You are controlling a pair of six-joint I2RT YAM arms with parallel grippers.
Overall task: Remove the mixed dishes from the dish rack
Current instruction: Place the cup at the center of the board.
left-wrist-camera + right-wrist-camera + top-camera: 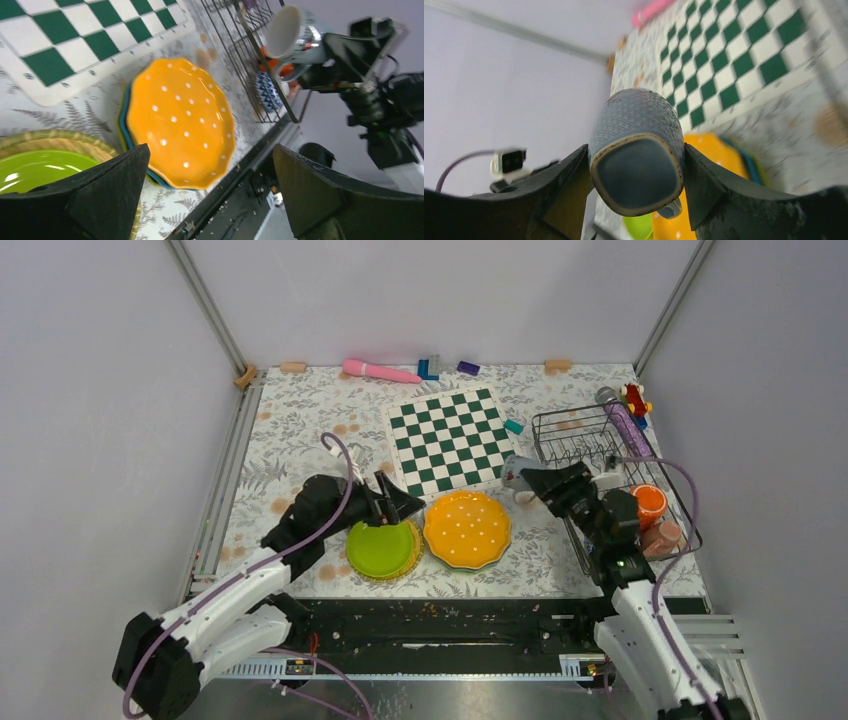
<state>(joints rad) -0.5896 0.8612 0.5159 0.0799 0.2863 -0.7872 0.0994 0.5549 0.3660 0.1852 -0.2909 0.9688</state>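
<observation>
my left gripper [388, 502] stands wide and empty, the lime-green plate [380, 548] just below it, the orange dotted plate [467, 528] to its right; my right gripper [540, 480] clamps the grey-blue mug [638, 150] on its side, just left of the dish rack [590, 420]; i'd bring it to my left gripper, close that on it, then let go with my right; my arm hides part of the rack, so i can't count what's left inside.

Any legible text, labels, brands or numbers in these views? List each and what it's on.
None legible. The chessboard shows only green and white squares, the orange plate only white dots, the blue-grey mug only a fine texture and some reddish marks. Nothing printed shows on the dish rack.
</observation>
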